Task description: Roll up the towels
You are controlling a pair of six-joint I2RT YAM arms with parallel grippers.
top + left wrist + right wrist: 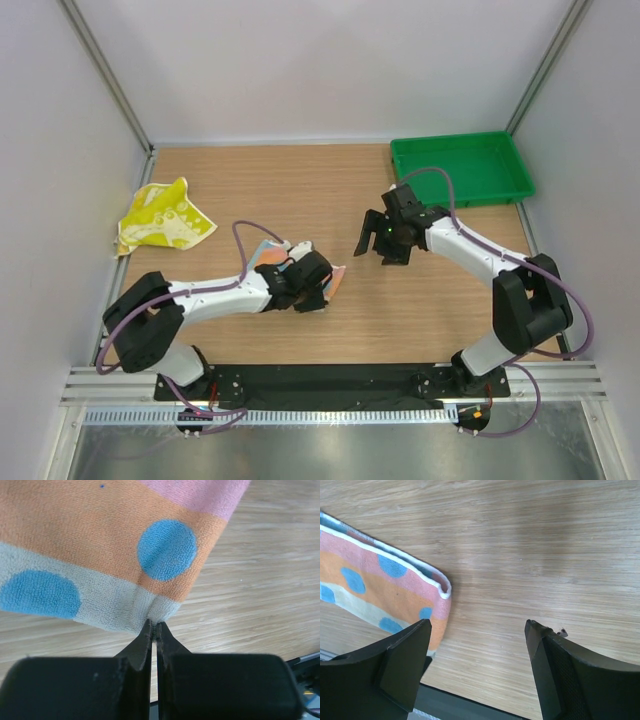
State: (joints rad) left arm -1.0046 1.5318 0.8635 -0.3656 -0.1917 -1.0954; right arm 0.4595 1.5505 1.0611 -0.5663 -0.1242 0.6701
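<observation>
Top external view: the wooden counter [400, 320] carries all items. One green tray [460, 172] sits at the far right corner, with nothing seen in it. Two arms are present, each with one claw.

Towels counted: two. The yellow towel [165, 215], patterned white and green, lies crumpled at the far left, near the wall and well apart from both arms. The dotted towel [262, 250] lies near the middle of the counter, largely under the left wrist. The wrist views show it banded in orange, pink and pale grey with blue dots [385, 590], and doubled over along its right end, where a white edge curls back. Whether this is a fold or the start of a roll cannot be told.

Left claw [154, 626]: jaws fully together, pinching a puckered bit of the dotted towel's edge by a corner. Right claw [477, 627]: jaws spread wide and gripping nothing, above bare wood just right of the towel's doubled end.

Handling, as a judgement: both towels are light, soft terry with no stiffness. They will sag, bunch and spring open if released loosely, and could slide on the smooth wood. Best hold is on an edge or corner, pinched through both layers, with the second claw steadying the opposite end. The yellow towel looks untouched and needs flattening first.
</observation>
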